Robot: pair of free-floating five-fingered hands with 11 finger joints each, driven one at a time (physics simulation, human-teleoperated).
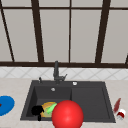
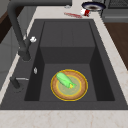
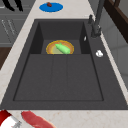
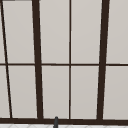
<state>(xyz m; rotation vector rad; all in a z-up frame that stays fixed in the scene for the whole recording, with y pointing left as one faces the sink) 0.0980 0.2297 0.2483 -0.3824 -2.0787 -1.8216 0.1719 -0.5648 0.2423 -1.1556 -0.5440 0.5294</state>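
Left robot hand [image 1: 37, 110] is held back in front of the counter, clear of the sink and the plate [image 1: 45, 110] carrying a green vegetable [image 1: 51, 108]; its finger posture cannot be told. A red ball-like shape [image 1: 67, 115], possibly close to the camera, covers the sink's front rim.

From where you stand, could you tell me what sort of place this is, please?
Most likely a home kitchen, at the sink: a dark sink with a tall faucet set into a pale stone-look counter, a plate holding a green vegetable in the basin, and a large window behind.
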